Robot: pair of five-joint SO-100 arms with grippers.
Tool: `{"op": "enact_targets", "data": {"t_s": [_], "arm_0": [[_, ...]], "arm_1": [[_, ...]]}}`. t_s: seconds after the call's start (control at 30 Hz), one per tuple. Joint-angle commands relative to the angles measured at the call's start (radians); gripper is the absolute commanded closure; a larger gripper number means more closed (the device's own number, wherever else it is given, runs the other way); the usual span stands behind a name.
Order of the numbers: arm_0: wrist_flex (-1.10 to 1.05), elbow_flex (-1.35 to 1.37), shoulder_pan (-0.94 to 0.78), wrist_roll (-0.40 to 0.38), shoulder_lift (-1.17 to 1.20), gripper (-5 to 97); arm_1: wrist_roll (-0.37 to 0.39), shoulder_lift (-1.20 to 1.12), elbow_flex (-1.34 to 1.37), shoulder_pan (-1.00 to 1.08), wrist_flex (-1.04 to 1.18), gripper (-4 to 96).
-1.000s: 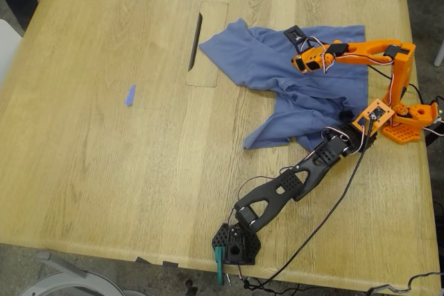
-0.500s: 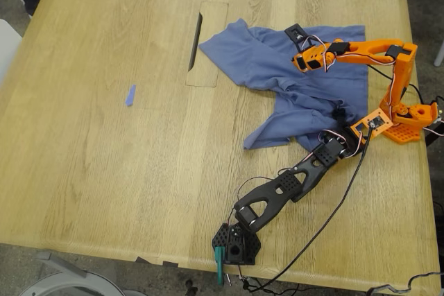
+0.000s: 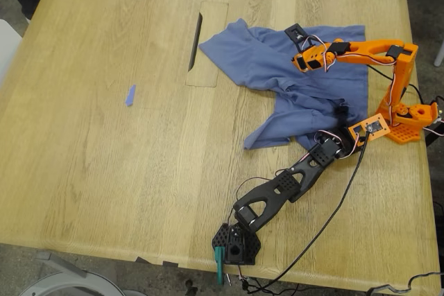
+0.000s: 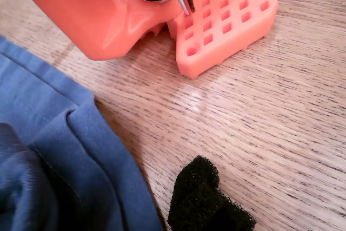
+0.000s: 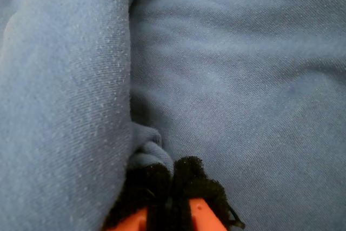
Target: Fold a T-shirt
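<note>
while bunched near the desk's (image 3: pixel 104 171) far right edge in the exterior view, the t-shirt (image 3: pixel 277 67) looks limp and light; my second gripper (image 5: pixel 172 179) pinches a fold; my first gripper (image 4: pixel 208 201), state unclear, nears its hem.

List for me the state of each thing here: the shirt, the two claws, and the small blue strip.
T-shirt: crumpled, not folded, lying on the table.
My second claw: shut on a small fold of the T-shirt.
My first claw: low beside the T-shirt's edge, near the orange base; open or shut cannot be told.
Blue strip: lying flat, apart from the T-shirt.
</note>
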Motion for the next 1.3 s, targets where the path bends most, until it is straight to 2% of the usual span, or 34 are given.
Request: {"op": "enact_targets", "data": {"t_s": [0.0,0.17,0.33,0.5,0.7,0.9,1.27], "arm_0": [[0.011,-0.037,-0.038,0.031,0.002,43],[0.018,-0.037,-0.075,0.048,-0.014,44],[0.114,-0.037,-0.109,0.046,-0.015,44],[0.229,-0.038,-0.138,0.026,-0.014,45],[0.262,-0.038,-0.153,0.002,-0.02,46],[0.261,-0.038,-0.172,-0.006,-0.044,52],[0.156,-0.037,-0.193,-0.141,-0.071,77]], "arm_1": [[-0.008,0.08,-0.003,-0.002,0.0,91.5],[-0.009,0.095,0.02,-0.002,-0.008,91.5],[-0.009,0.115,0.044,-0.002,-0.012,91.5],[-0.009,0.138,0.072,-0.002,-0.02,91.5],[-0.009,0.16,0.091,-0.003,-0.021,91.5],[-0.009,0.181,0.114,-0.008,-0.023,91.5],[-0.009,0.219,0.184,-0.043,-0.026,91.5]]}}
